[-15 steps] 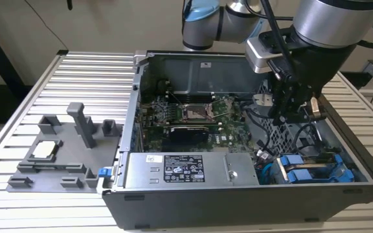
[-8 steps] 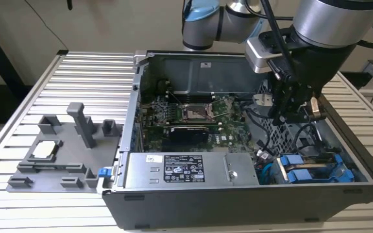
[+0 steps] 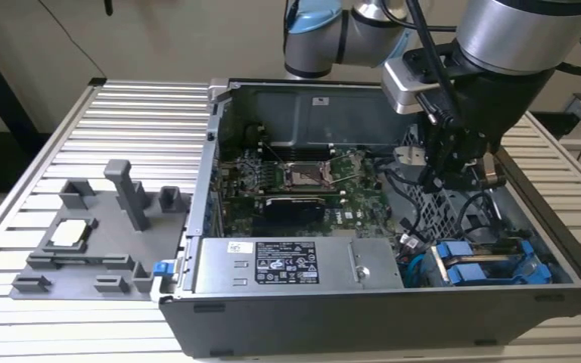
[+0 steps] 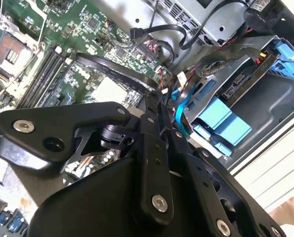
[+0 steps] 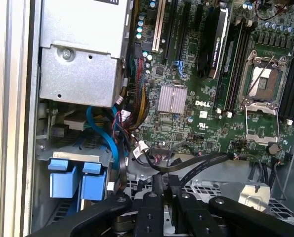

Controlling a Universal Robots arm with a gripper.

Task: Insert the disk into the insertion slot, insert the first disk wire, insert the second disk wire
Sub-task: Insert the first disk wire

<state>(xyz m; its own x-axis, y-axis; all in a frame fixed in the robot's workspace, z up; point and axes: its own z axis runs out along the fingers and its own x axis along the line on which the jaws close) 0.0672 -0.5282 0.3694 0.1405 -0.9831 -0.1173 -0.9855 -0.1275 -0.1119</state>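
Note:
The disk sits in its blue carrier [image 3: 480,265] inside the insertion slot [image 3: 558,266], at the case's front corner on the exterior view's right. Its blue end tabs [image 5: 71,178] [image 4: 221,118] stick out of the grey bay [image 5: 75,157]. My gripper [image 3: 442,180] hangs inside the case just behind that bay, over the perforated cage. In both wrist views its black fingers [image 5: 156,190] [image 4: 150,123] are close together. A flat black wire [image 5: 201,165] [image 4: 112,74] ends right at the tips, and the gripper [image 5: 165,178] [image 4: 157,96] appears shut on it.
The silver power-supply box [image 3: 290,265] [image 5: 82,54] stands beside the bay. The green motherboard [image 3: 301,189] lies behind it. A blue cable [image 5: 105,136] and loose black wires [image 3: 411,189] crowd the space by the bay. A grey fixture tray [image 3: 99,234] lies outside the case on the slatted table.

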